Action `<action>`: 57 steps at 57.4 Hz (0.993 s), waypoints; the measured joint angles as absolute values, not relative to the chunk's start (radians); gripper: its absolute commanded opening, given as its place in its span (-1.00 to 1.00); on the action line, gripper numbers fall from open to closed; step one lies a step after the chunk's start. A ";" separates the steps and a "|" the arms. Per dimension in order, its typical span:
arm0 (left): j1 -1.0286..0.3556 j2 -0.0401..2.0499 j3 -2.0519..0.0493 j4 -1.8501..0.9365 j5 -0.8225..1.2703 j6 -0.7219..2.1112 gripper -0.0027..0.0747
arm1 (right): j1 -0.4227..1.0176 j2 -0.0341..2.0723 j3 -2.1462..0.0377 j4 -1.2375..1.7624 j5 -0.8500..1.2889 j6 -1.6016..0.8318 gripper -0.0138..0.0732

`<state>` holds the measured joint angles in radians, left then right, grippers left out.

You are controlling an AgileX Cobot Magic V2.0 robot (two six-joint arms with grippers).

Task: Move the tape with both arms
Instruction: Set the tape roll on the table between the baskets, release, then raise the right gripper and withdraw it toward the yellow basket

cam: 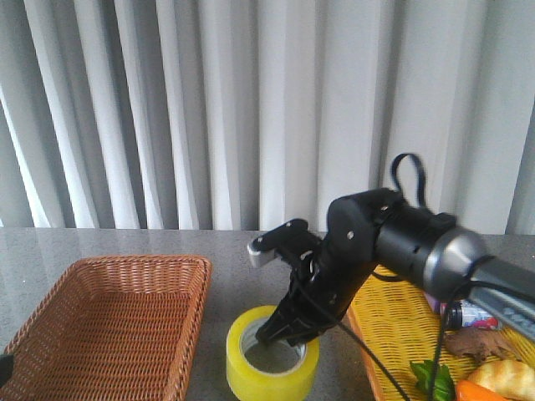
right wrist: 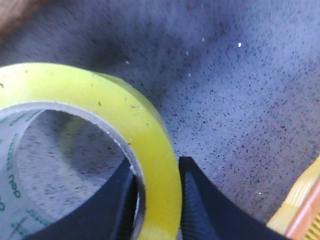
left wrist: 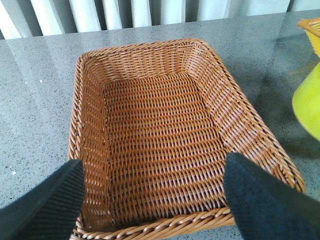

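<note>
a grey speckled table runs in front of pale pleated curtains, with a brown wicker basket at the robot's left and a yellow tray of toy food at its right. the tape is held tilted in the air between them, its hole facing up at a slant, so its axis is leaning. the right gripper reaches down at about 1 o'clock on the roll, and the right wrist view shows one finger inside the core and one outside, pinching the yellow wall. the left gripper hovers spread wide over the basket and holds nothing; the tape lies at about 3 o'clock from it, near. the right arm is clearly the nearer one, so letting the tape go looks like the move that matters.
</note>
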<state>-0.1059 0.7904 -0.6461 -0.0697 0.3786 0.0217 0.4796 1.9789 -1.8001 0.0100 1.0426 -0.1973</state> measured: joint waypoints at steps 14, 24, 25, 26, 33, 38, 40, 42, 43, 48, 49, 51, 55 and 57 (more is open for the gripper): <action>-0.106 0.790 -0.646 -0.070 0.379 0.022 0.52 | 0.487 2.040 -1.800 -0.041 1.020 -0.173 -0.12; -0.106 0.790 -0.646 -0.070 0.379 0.022 0.52 | 0.487 2.048 -1.802 -0.044 0.975 -0.171 0.07; -0.106 0.790 -0.646 -0.070 0.379 0.022 0.52 | 0.487 2.048 -1.802 -0.044 0.974 -0.171 0.08; -0.106 0.790 -0.646 -0.070 0.379 0.022 0.52 | 0.487 2.048 -1.802 -0.044 0.971 -0.171 0.09; -0.106 0.790 -0.646 -0.070 0.379 0.022 0.52 | 0.487 2.045 -1.802 -0.044 0.971 -0.171 0.15; -0.106 0.790 -0.646 -0.070 0.379 0.022 0.52 | 0.487 2.018 -1.802 -0.043 0.992 -0.169 0.15; -0.106 0.790 -0.646 -0.070 0.379 0.022 0.52 | 0.487 1.998 -1.802 -0.042 1.003 -0.168 0.15; -0.106 0.790 -0.646 -0.070 0.379 0.022 0.52 | 0.487 1.974 -1.802 -0.041 1.011 -0.167 0.15; -0.106 0.790 -0.646 -0.070 0.379 0.022 0.52 | 0.487 1.957 -1.802 -0.040 1.018 -0.167 0.15; -0.106 0.790 -0.646 -0.070 0.379 0.022 0.52 | 0.487 1.877 -1.802 -0.029 1.041 -0.166 0.15; -0.106 0.790 -0.646 -0.070 0.379 0.022 0.52 | 0.487 1.862 -1.802 -0.027 1.044 -0.166 0.15; -0.106 0.790 -0.646 -0.070 0.379 0.022 0.52 | 0.487 1.825 -1.802 -0.022 1.049 -0.166 0.15; -0.106 0.790 -0.646 -0.070 0.379 0.022 0.52 | 0.487 1.754 -1.786 -0.018 1.043 -0.165 0.14; -0.106 0.790 -0.646 -0.070 0.379 0.022 0.52 | 0.487 1.710 -1.760 -0.017 1.027 -0.161 0.13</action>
